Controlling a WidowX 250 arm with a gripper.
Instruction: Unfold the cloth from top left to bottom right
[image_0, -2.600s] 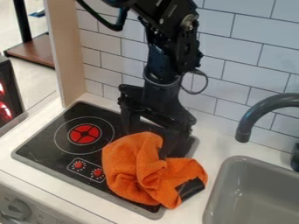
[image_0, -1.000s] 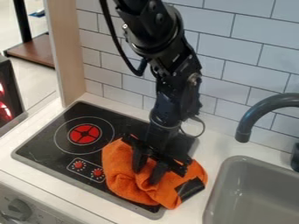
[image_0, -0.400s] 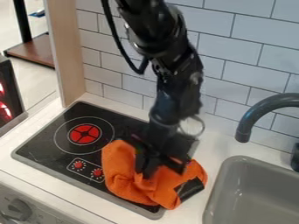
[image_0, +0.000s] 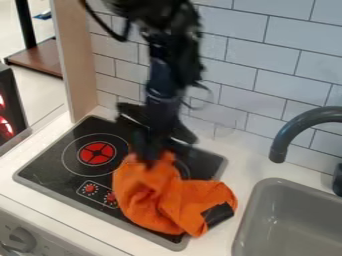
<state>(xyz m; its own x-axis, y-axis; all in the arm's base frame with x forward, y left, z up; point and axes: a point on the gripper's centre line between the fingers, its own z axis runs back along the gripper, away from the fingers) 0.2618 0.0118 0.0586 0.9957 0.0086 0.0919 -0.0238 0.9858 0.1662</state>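
The end effector grips the far-left part of the orange cloth, bunched on the stovetop's near-right side. The unfolding pull seems in hand; next, that edge needs drawing toward the far left, then releasing.

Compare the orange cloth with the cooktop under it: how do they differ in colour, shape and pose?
The cloth is mostly orange; the cooktop is black with a grey rim and a red burner marking.
The cloth is bunched up with an irregular outline, while the cooktop is flat and four-sided.
The cloth lies folded over itself; the cooktop sits level under it.
Both have some black: the cloth carries a dark patch.
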